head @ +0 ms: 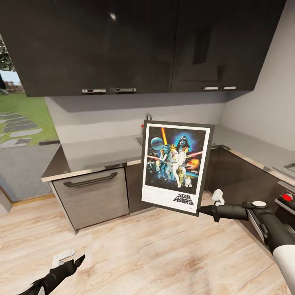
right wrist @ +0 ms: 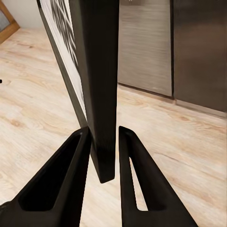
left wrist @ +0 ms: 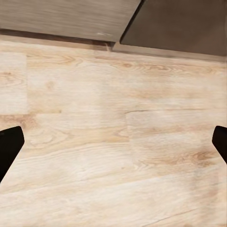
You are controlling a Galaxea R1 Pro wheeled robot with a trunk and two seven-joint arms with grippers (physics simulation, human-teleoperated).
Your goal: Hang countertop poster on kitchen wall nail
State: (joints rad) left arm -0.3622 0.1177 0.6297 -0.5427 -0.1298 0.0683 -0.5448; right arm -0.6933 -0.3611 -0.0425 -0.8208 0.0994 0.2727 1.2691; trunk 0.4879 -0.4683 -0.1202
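- Right end effector (head: 203, 210): both fingers (right wrist: 71, 184) pinch the lower corner of the poster (head: 176, 166); in the right wrist view the frame edge (right wrist: 100, 85) sits between them, shallow, near the tips.
- Poster is off the worktop (head: 98, 153), held upright in the air over the floor, slightly tilted, print toward the head camera.
- Risk: corner-only grip on a tall flat panel. Judged likely to pivot or slip in the fingers if the arm swings fast, since most of the weight sits above and to the side of the pinch.
- Risk: the raised top edge is near the upper cabinets (head: 123, 45); lifting toward the wall could knock it there and twist it out of the grip.
- Risk: no wall nail can be made out on the grey wall (head: 102, 114); too small to tell, so hanging alignment is uncertain.
- Left end effector (head: 69, 266): low over the floor, fingers spread wide, holding nothing.
- Surface: grey L-shaped worktop on dark cabinets with bar handles (head: 90, 180); a tap (head: 148, 116) at the back.
- Room: pale wood plank floor (head: 143, 254), an opening onto grass on the robot's left.
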